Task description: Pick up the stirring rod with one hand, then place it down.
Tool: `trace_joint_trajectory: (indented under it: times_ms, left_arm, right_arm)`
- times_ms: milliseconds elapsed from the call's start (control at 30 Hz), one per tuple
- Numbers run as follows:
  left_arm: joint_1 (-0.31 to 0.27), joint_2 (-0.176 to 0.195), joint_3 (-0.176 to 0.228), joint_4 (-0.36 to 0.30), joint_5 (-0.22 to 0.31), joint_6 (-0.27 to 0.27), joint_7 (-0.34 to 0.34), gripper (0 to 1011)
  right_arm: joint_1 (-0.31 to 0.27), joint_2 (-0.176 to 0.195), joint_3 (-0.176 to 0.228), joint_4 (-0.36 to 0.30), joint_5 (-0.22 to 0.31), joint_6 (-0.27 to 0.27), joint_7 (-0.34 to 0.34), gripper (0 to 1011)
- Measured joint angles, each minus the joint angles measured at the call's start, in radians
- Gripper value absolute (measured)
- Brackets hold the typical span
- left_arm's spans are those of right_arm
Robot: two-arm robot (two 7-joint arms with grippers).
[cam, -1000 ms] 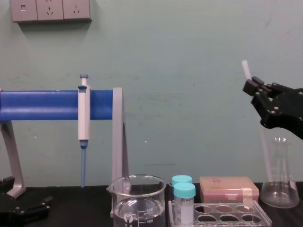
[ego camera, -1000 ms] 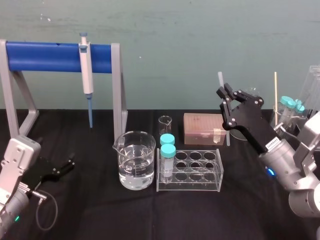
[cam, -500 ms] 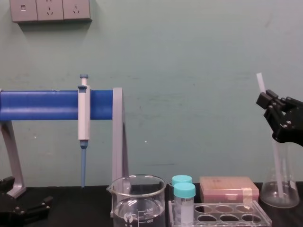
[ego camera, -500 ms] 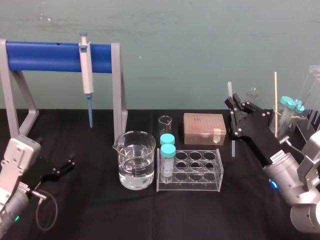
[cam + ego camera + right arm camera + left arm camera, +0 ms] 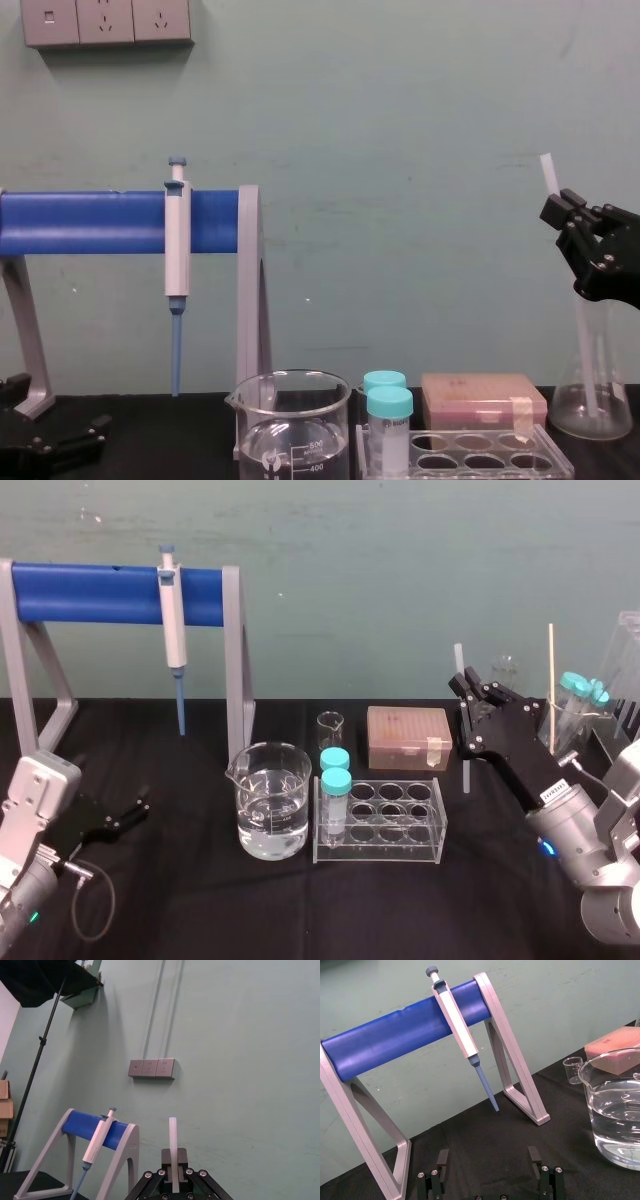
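Clamped upright in the black right gripper [image 5: 466, 687]: long translucent whitish stirring rod [image 5: 460, 660], lower end just beside a clear plastic rack [image 5: 432, 832] holding two teal-capped tubes [image 5: 336, 792]. Large glass beaker [image 5: 270, 805] part-filled with clear liquid. Black left gripper [image 5: 130, 812] parked low, fingers apart, over black-clothed desk [image 5: 200, 880]. Green wall [image 5: 350, 580] behind.

You could read numbers only on the beaker [image 5: 293, 392]: the graduation mark 500 stood on its glass wall, and 400 at 6 o'clock from it. The white label [image 5: 549, 792] on the right arm [image 5: 578, 832] stayed unreadable for you.
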Motion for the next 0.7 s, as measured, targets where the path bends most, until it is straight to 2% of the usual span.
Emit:
trace_joint_trajectory:
  times_ms: [700]
  left_arm:
    - [0.0, 0.0, 0.0, 0.0, 0.0, 0.0, 0.0, 1000]
  right_arm:
    - [0.002, 0.001, -0.002, 0.001, 0.001, -0.003, 0.001, 64]
